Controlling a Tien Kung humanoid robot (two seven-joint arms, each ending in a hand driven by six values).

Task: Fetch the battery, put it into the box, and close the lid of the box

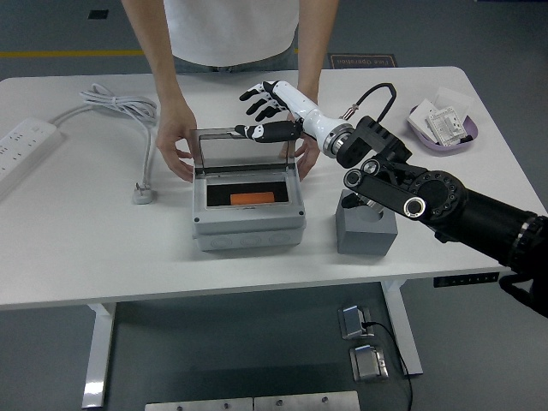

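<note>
Now right hand (267, 114) hovered, fingers spread, empty, just behind upright lid (244, 150); lid edge ran left-right; battery (253, 199) already inside box (248, 227).

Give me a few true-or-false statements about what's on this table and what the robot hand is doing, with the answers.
1. The box has its lid standing open. True.
2. An orange battery lies inside the box. True.
3. The right robot hand is holding the battery. False: its fingers are spread and hold nothing, hovering at the lid's top edge.
4. A person's hands are at either side of the box's far end, by the lid. True.
5. The purple dish sits at the table's left end. False: it is at the far right; the power strip lies at the left.
6. The grey block is stacked on the box. False: it stands on the table to the box's right.
</note>
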